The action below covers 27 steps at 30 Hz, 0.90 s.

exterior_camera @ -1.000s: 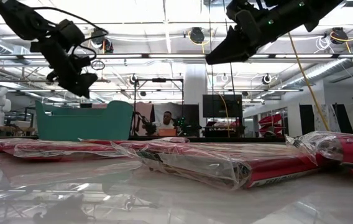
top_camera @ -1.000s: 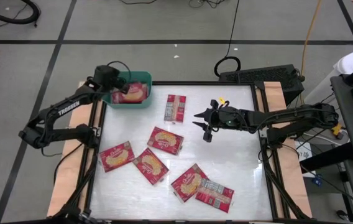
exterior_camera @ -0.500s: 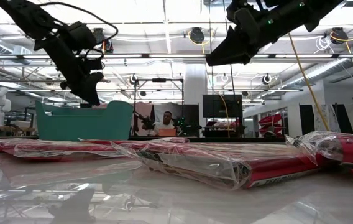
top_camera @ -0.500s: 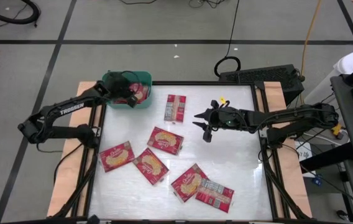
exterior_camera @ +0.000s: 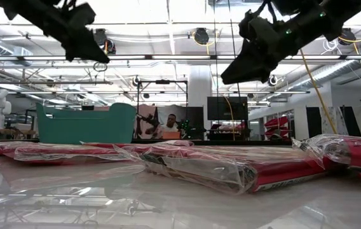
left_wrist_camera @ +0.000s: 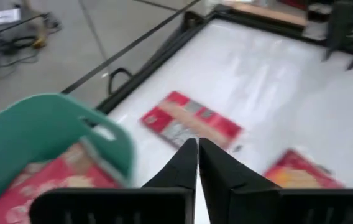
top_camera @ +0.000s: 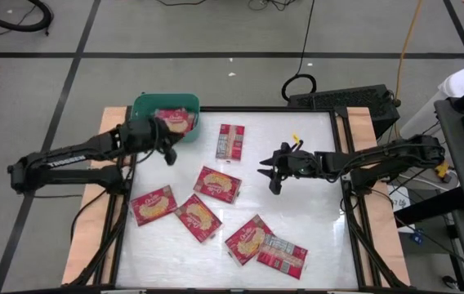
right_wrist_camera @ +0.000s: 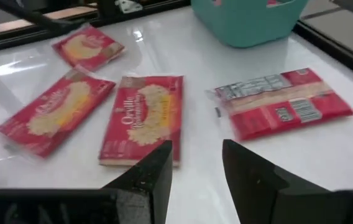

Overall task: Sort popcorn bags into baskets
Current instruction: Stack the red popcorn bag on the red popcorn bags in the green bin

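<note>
I take the teal basket (top_camera: 167, 114) at the table's far left corner as my landmark. Farthest from it, at the near edge, a grey-print packet (top_camera: 282, 256) touches a picture-up packet (top_camera: 249, 239). Closer in lie two more bags (top_camera: 198, 217) (top_camera: 153, 204), then one (top_camera: 218, 184) mid-table, and one print-up (top_camera: 230, 141) just beside the basket. That makes six left to sort, by my count. Inside the basket I see at least one packet (top_camera: 178, 122). My left gripper (top_camera: 167, 151) hangs just beside the basket, fingers pressed together, empty. My right gripper (top_camera: 271, 170) hovers well apart from it, fingers spread, holding nothing.
</note>
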### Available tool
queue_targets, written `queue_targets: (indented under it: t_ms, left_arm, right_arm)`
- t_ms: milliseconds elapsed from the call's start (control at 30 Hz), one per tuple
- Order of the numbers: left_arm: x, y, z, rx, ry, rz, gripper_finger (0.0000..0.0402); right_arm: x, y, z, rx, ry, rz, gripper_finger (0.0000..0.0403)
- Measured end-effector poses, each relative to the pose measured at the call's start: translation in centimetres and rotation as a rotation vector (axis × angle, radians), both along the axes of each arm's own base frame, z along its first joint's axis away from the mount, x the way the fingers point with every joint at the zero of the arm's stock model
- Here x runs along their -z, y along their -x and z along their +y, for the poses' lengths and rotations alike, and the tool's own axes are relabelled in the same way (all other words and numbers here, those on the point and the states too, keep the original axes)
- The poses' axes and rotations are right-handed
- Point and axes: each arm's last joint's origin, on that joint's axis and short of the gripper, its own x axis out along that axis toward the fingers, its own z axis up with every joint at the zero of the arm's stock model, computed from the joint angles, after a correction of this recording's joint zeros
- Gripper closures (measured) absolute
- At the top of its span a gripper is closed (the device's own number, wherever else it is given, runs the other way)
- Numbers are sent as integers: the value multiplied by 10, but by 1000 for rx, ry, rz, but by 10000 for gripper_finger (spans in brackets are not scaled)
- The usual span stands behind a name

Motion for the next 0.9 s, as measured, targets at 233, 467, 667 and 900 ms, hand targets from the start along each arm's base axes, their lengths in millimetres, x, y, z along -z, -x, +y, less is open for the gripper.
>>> queue_targets:
  t_ms: [233,467,667,900]
  left_arm:
    - [5,-18,-33,77,-15,13,378]
    - [13,-45,-62,176,-37,-14,378]
    - [26,-66,-83,226,-19,-29,378]
    - [38,-86,-109,315,-4,-80,378]
  right_arm:
    - [0,3,36,-102,-69,-13,271]
    - [5,15,90,-179,-33,-7,271]
    - [9,32,121,-146,-51,-19,270]
    - [11,48,150,-162,-176,-40,270]
